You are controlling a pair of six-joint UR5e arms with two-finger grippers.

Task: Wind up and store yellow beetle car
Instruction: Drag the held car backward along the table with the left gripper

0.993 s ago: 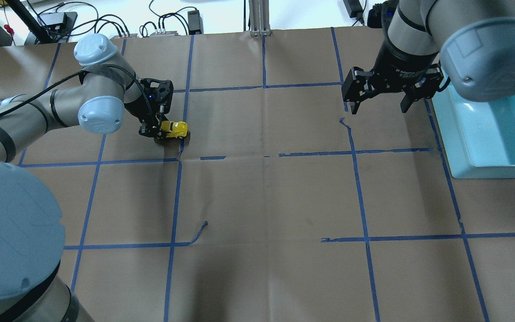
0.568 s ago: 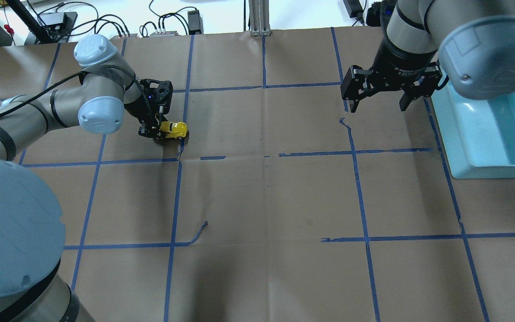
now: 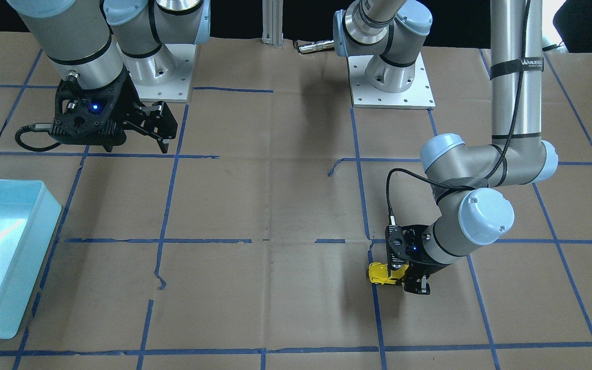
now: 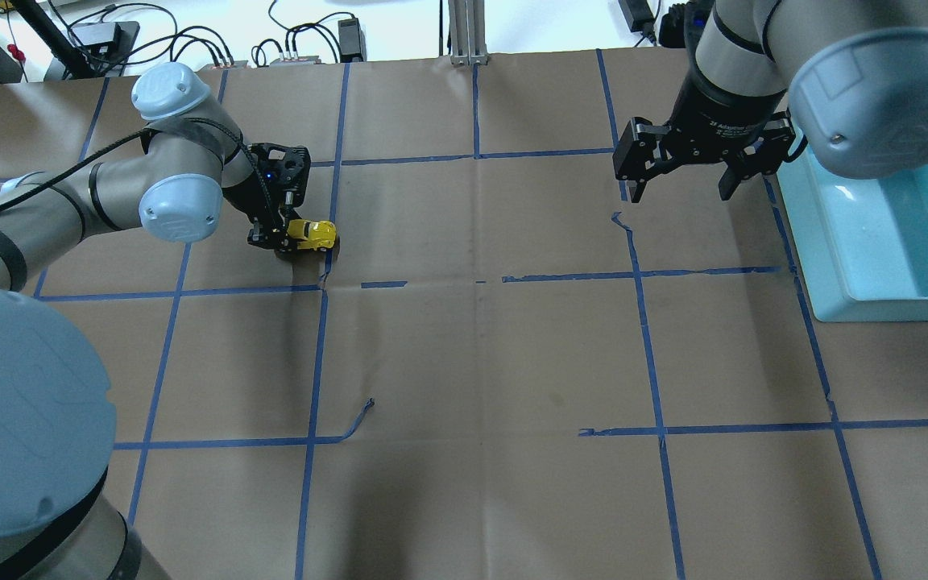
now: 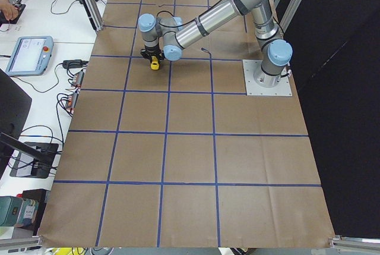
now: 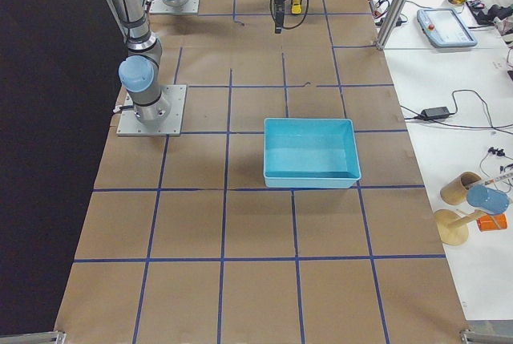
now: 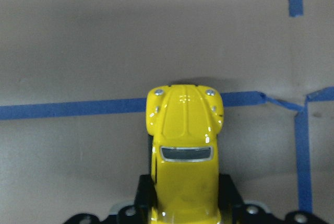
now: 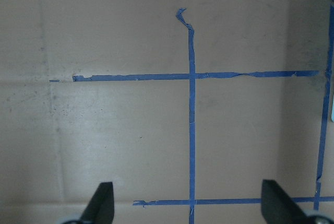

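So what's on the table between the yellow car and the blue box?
Just bare brown paper with blue tape lines from the yellow car to the blue box, in the overhead view. The open right gripper hangs near the box.

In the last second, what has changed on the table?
The right pincer, open, stayed where it was. The left pincer and the car crept very slightly to the robot's left. Unchanged: the left pincer's grip on the car, and the bin.

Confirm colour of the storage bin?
Light blue bin, clearest in the exterior right view.
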